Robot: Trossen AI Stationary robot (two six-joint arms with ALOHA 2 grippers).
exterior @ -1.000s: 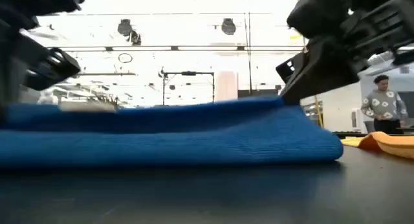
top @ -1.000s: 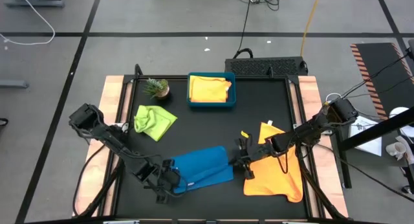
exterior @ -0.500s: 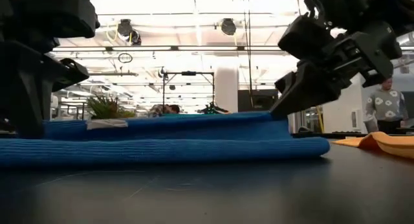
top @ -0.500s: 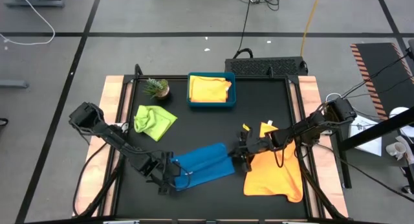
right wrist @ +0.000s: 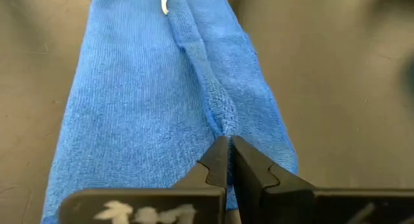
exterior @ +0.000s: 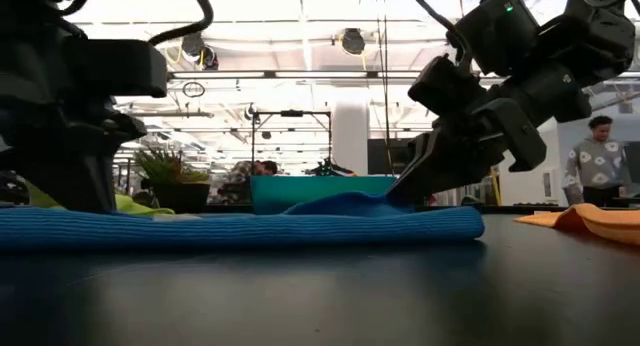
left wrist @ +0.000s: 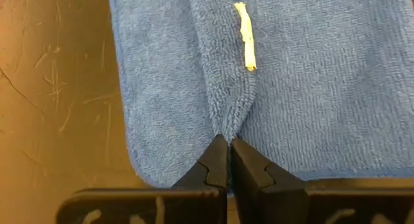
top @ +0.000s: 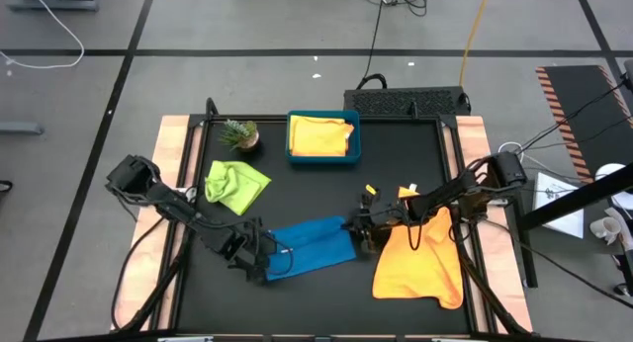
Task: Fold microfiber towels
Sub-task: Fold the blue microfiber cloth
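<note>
Towels lie spread over the black worktop [top: 316,184] in the high view. The blue towel [top: 312,247] sits low in the middle, between the left gripper [top: 265,266] and the right gripper [top: 358,230]. The yellow towel [top: 319,134] rests in the teal tray [top: 323,159]. The lime green towel [top: 235,184] and orange towel [top: 420,255] look unfolded.

Low view: the blue towel is raised at the right gripper.

Wrist views: both jaws are squeezed tight, each pinching a blue edge. I think most folding is left.

High view looked straight down over whole table [top: 198,283]; low view sat at tabletop level, facing room beyond; each wrist view looked close along own fingers; all four shared blue towel [top: 312,248] [exterior: 240,226] [left wrist: 310,88] [right wrist: 142,107].
</note>
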